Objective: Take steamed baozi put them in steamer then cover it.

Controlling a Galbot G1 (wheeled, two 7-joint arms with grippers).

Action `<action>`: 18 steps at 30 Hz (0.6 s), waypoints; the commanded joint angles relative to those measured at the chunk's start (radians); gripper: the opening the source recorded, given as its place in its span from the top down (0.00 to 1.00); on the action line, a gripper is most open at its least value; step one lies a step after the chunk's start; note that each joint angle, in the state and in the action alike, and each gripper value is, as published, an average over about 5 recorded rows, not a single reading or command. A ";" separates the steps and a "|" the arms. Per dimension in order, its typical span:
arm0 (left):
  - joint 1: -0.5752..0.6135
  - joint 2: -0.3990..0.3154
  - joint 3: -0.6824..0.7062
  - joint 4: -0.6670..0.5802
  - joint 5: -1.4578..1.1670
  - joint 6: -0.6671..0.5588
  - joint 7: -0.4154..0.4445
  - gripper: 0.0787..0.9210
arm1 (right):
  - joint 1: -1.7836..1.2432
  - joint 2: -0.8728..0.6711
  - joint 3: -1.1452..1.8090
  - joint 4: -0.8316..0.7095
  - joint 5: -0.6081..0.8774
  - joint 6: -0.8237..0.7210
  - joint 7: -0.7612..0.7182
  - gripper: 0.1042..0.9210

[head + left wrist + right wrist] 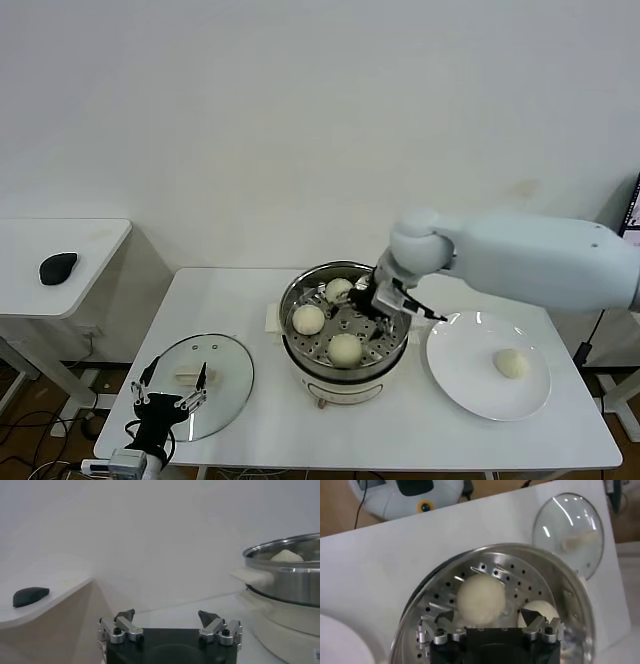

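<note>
Evidently soft and light, the last baozi (511, 363) on the plate (470, 390) wants a gentle side pinch from the wide-open right gripper (372, 300) inside the steamer (345, 375).

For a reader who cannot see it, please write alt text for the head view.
The right gripper hangs open inside the steamer, where three baozi lie on the perforated tray. A fourth baozi waits on the white plate to its right. The glass cover lies on the table at left, with the open left gripper above it.
</note>
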 commanded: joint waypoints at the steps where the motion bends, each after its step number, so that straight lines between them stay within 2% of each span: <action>1: -0.005 0.017 0.000 0.001 -0.004 0.000 0.001 0.12 | 0.047 -0.232 0.085 0.045 0.161 -0.446 -0.010 0.12; 5: -0.011 0.031 0.002 0.003 -0.010 0.000 0.002 0.12 | 0.010 -0.385 0.122 0.082 0.180 -0.625 0.004 0.12; 8: -0.014 0.039 0.006 0.005 -0.013 -0.001 0.002 0.12 | -0.040 -0.471 0.149 0.096 0.148 -0.666 0.005 0.12; 15: -0.017 0.046 0.015 0.013 -0.012 -0.004 0.003 0.12 | -0.182 -0.630 0.198 0.062 -0.047 -0.484 -0.075 0.12; 18: -0.016 0.046 0.018 0.017 -0.010 -0.006 0.003 0.12 | -0.338 -0.673 0.337 0.033 -0.090 -0.424 -0.094 0.12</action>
